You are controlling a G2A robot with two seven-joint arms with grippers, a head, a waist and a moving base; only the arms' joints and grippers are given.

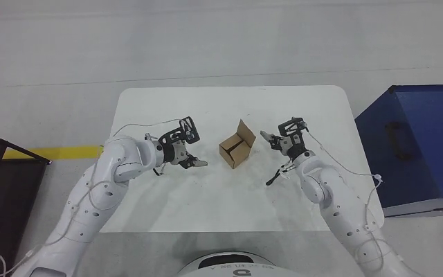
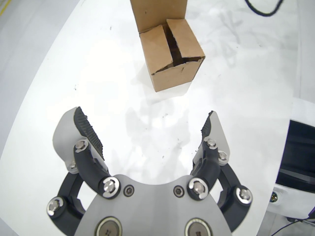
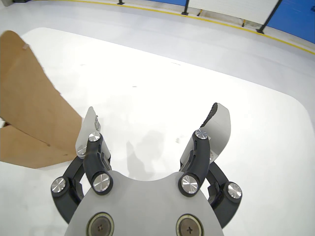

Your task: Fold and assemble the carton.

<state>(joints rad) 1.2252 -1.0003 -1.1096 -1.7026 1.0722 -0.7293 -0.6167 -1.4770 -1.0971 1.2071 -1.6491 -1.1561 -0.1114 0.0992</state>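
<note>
A small brown carton stands near the middle of the white table. In the left wrist view the carton has two short flaps folded inward with a gap between them, and one long flap standing up behind. My left gripper sits just left of the carton, open and holding nothing; its fingers are spread wide, a short way from the box. My right gripper is to the right of the carton, also open and holding nothing. The carton's raised flap is close beside one of the right gripper's fingers.
A blue bin stands off the table's right edge. A dark object stands on the floor to the left. A thin black cable loops over the table beyond the carton. Bare tabletop lies in front of and behind the carton.
</note>
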